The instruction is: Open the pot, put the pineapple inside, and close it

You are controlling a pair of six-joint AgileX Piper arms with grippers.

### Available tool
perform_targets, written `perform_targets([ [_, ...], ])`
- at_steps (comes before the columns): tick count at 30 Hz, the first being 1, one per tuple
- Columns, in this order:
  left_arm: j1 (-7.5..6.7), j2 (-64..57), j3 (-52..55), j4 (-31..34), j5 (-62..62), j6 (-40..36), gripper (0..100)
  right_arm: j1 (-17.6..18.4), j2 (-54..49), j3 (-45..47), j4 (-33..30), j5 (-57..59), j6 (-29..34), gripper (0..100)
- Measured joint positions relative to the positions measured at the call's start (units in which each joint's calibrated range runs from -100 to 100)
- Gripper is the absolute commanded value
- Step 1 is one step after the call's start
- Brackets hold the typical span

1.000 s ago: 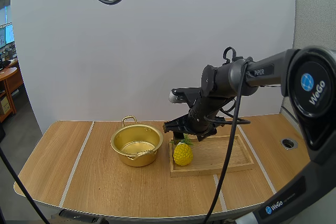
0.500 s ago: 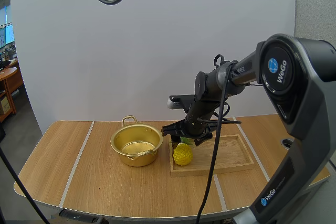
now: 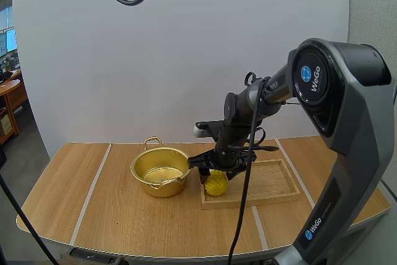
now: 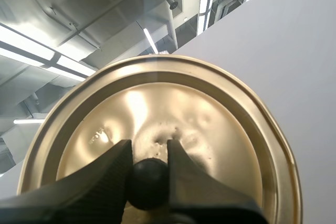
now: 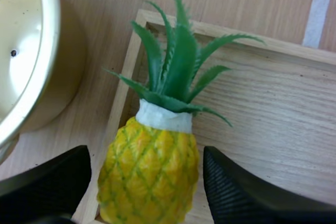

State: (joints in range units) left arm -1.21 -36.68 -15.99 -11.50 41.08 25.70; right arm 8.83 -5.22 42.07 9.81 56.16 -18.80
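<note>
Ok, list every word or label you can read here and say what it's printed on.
"WeGo": round joint cover of the right arm.
"WeGo": the same arm's lower link.
Print on its forearm: too small to read.

A shallow wooden tray [image 3: 273, 184] lies on the right half of the wooden table [image 3: 124, 215].

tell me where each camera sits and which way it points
High view: behind and above the arm bases, looking forward and down over the table; my right arm reaches the wooden tray.
Left wrist view: on my left arm, looking up at the lid; left gripper pinches its black knob.
Right wrist view: on my right arm, looking down on the pineapple; open right gripper flanks it.
Shared: high and right wrist views both show pineapple, wooden tray, pot.
</note>
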Motion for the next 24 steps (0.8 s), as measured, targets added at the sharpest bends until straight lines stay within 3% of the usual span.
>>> perform_targets([
  [24, 0.0, 0.0, 0.0, 0.2, 0.0, -0.1, 0, 0.0, 4.7, -0.7, -1.5, -2.5, 0.7, 100],
])
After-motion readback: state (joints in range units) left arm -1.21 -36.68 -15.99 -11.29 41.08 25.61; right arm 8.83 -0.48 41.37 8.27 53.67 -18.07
